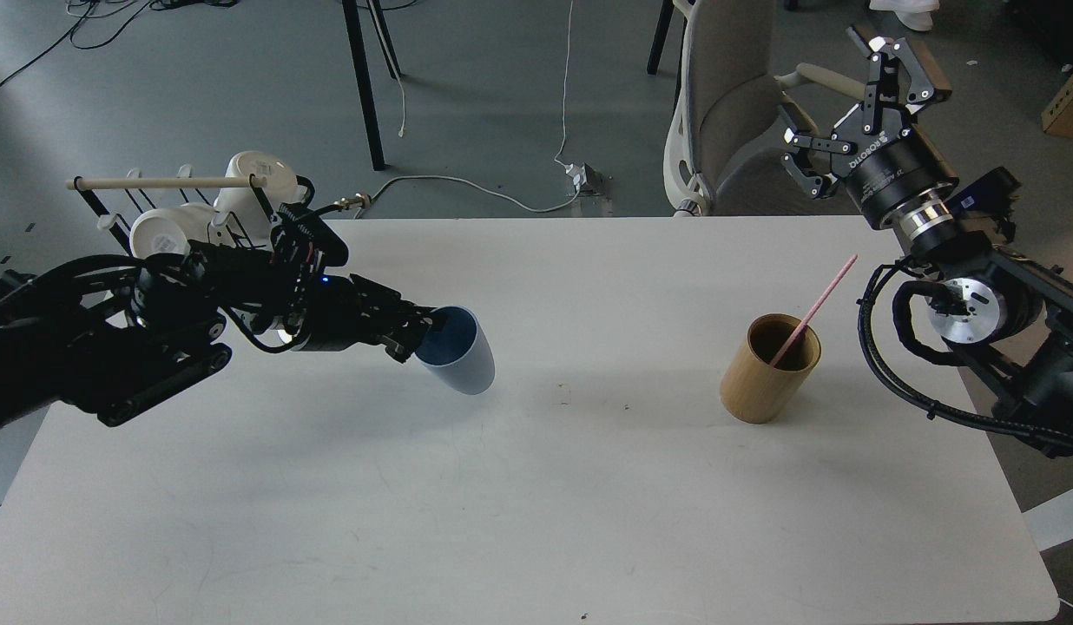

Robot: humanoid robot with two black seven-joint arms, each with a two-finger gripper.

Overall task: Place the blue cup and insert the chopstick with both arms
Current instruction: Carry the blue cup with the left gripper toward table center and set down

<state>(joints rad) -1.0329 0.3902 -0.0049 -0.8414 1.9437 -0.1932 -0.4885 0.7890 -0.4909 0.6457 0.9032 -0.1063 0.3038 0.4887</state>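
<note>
The table [536, 486] fills the near view; the cup [460, 354] hangs tilted over its left half, gripped at the rim by the left gripper [419, 332]; well to the right a bamboo holder [766, 371] stands upright on the table; the chopstick [819, 304] leans in it, its top toward the right; the right gripper [858, 104] is raised beyond the far right corner, fingers spread; a mug rack [189, 204] sits at the far left corner; a chair [727, 113] stands behind the table.
</note>
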